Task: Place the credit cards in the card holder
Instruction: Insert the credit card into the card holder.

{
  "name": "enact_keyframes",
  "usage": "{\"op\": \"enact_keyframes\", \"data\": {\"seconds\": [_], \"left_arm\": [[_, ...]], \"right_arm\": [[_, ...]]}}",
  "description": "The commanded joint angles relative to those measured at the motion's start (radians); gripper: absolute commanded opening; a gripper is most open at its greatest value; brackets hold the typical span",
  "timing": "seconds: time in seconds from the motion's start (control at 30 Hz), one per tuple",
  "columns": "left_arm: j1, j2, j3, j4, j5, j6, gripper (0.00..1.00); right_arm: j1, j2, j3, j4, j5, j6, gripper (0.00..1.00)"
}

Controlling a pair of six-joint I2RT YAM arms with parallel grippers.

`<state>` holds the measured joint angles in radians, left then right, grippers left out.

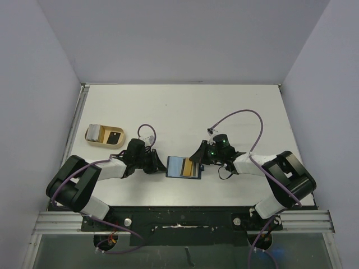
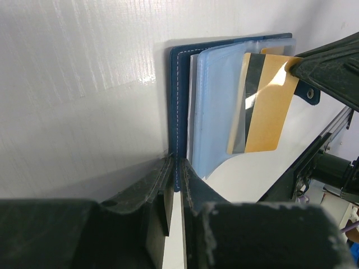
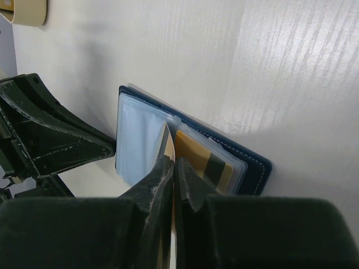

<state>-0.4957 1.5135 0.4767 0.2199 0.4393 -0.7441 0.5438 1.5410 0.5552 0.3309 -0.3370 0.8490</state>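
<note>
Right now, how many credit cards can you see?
2. The gold card is pinched by the right end effector at the wallet; the black card lies in the tray. More may be hidden.

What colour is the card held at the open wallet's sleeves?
The credit card is tan-gold with a dark stripe running along one side. The left wrist view shows it best.

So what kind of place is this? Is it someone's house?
Probably a robot lab, not a house: a left arm and a right arm fixed by a metal rail, a white table boxed in by plain grey walls, with just a wallet and tray.
</note>
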Motion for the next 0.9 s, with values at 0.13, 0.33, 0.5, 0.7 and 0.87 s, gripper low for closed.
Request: {"op": "enact_keyframes", "data": {"seconds": [0.13,0.33,0.5,0.7,0.87], "left_arm": [[-0.004,0.009,0.015,-0.057,-0.056,0.039,0.10],[-0.009,-0.077,0.055,-0.100,-0.076,0.025,0.14],[-0.023,-0.110,0.062,-0.046,-0.059,-0.001,0.16],[-0.033,-0.017,0.054,0.029,-0.002,-0.016,0.16],[-0.040,0.052,0.038,0.114,0.025,-0.036,0.14]], "right_arm": [[-0.003,0.009,0.044,-0.039,-0.012,-0.017,0.00],[-0.005,0.018,0.049,-0.043,-0.017,-0.014,0.00],[-0.008,0.016,0.052,-0.050,-0.016,-0.013,0.00],[-0.014,0.039,0.060,-0.049,-0.038,-0.019,0.00],[-0.019,0.059,0.066,-0.049,-0.060,-0.029,0.00]]}}
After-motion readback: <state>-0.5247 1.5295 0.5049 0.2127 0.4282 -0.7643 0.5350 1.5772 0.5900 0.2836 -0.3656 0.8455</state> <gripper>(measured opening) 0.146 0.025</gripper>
